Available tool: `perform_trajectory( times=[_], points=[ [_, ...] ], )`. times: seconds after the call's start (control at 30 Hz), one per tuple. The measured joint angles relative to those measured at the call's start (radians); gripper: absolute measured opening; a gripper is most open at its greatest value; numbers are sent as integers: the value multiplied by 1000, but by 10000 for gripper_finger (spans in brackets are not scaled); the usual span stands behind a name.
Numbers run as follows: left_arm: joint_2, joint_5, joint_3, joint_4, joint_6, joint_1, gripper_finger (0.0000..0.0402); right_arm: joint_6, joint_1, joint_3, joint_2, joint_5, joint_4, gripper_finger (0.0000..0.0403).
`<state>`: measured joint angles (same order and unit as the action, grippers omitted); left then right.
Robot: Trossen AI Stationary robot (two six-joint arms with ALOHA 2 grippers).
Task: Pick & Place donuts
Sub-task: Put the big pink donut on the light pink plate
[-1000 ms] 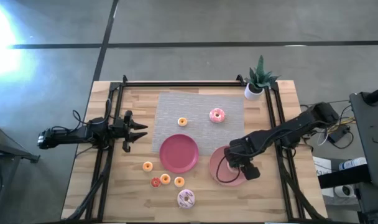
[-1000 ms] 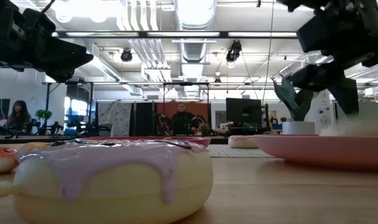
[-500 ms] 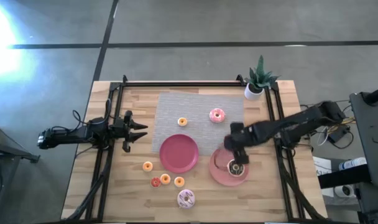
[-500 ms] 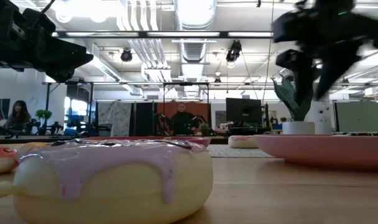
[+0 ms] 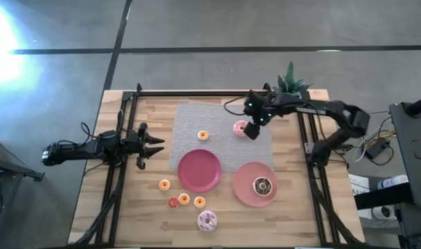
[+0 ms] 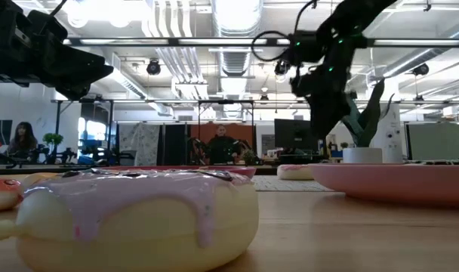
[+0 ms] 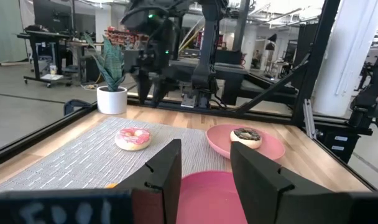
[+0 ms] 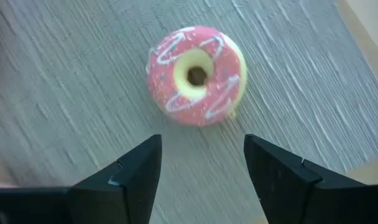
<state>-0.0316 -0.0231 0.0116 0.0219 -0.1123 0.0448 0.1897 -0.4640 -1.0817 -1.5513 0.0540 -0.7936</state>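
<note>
The left gripper (image 5: 154,145) rests at the table's nine o'clock edge, its dark fingers (image 7: 164,177) spread with nothing between them. Small glossy ring donuts sit toward seven o'clock on the pale wooden table (image 5: 314,221): an orange one (image 5: 164,185), a red one (image 5: 173,202), two more orange ones (image 5: 184,199) (image 5: 199,203), and a larger pale sprinkled donut (image 5: 208,220) with pink icing. Another tiny orange donut (image 5: 203,135) lies on the woven grey mat (image 5: 196,114). A smooth round pink plate (image 5: 199,169) sits at centre. The pink-iced donut (image 8: 196,75), drizzled with white lines, lies on the mat at one o'clock. The right gripper (image 5: 251,129) hangs just at its three o'clock, fingers (image 8: 139,171) spread wide and empty. A brown-iced donut (image 5: 263,186) rests on the second pink plate (image 5: 242,190) at five o'clock.
</note>
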Motion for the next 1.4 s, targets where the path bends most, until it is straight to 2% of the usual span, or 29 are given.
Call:
perform_trajectory(
  times=[0.1,0.23,0.37,0.63,1.03,1.17,1.4],
  points=[
    [0,0,0,0,0,0,113,-37,5,-56,-88,-5,-2,219],
    [0,0,0,0,0,0,113,-79,-4,-135,-184,-84,-4,219],
    [0,0,0,0,0,0,113,-133,-29,-193,-249,-85,-43,219],
    [0,0,0,0,0,0,113,-151,-38,-206,-338,-34,-50,219],
    [0,0,0,0,0,0,113,-167,-43,-207,-397,-45,-7,214],
    [0,0,0,0,0,0,113,-167,-45,-211,-430,8,-9,179],
    [0,0,0,0,0,0,113,-174,-44,-212,-408,30,-15,70]
  ],
)
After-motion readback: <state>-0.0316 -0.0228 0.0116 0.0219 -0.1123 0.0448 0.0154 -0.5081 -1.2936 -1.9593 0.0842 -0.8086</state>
